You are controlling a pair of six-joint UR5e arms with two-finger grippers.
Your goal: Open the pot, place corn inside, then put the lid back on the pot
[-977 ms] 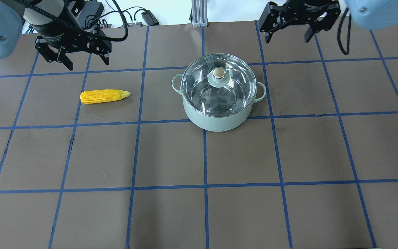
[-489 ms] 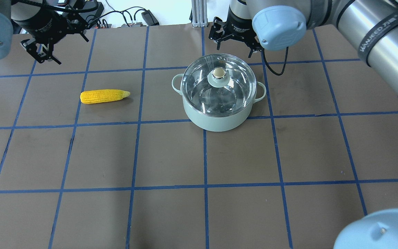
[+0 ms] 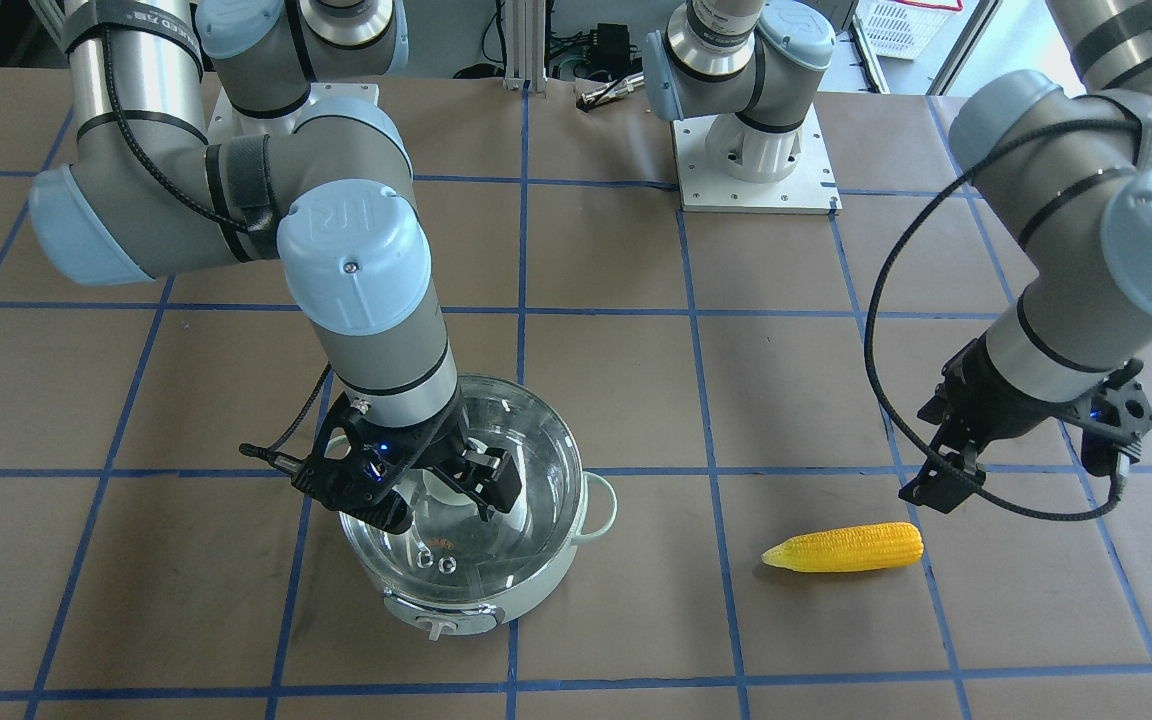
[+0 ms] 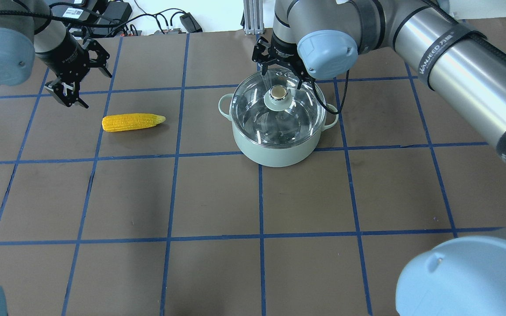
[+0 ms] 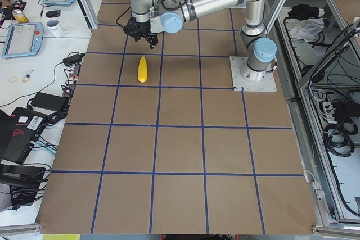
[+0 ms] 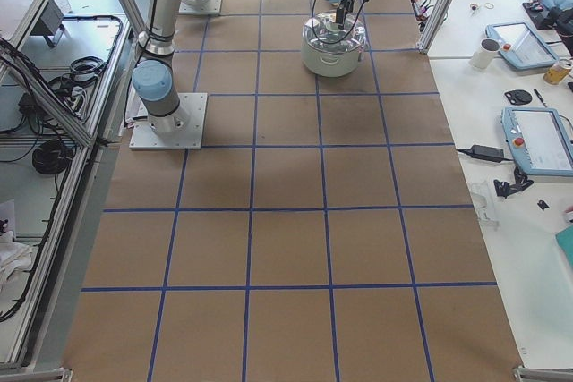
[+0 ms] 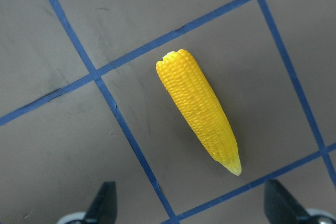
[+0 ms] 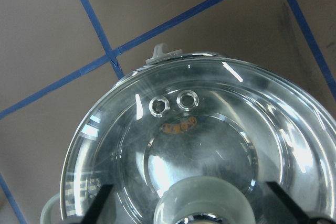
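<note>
Obs: pot closed, lid seated flat; right gripper wide open, empty, above the knob, slightly toward 12 o'clock. Closing off-centre could slip off the smooth knob or drag the lid askew. Corn lies at the pot's 9 o'clock, well apart; left gripper open, empty, at its 10 o'clock, and pinching the taper may squirt it away

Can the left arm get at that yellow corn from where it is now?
Probably yes. The corn lies on the table with nothing over or against it, and the left gripper hangs close by, its jaws open.
</note>
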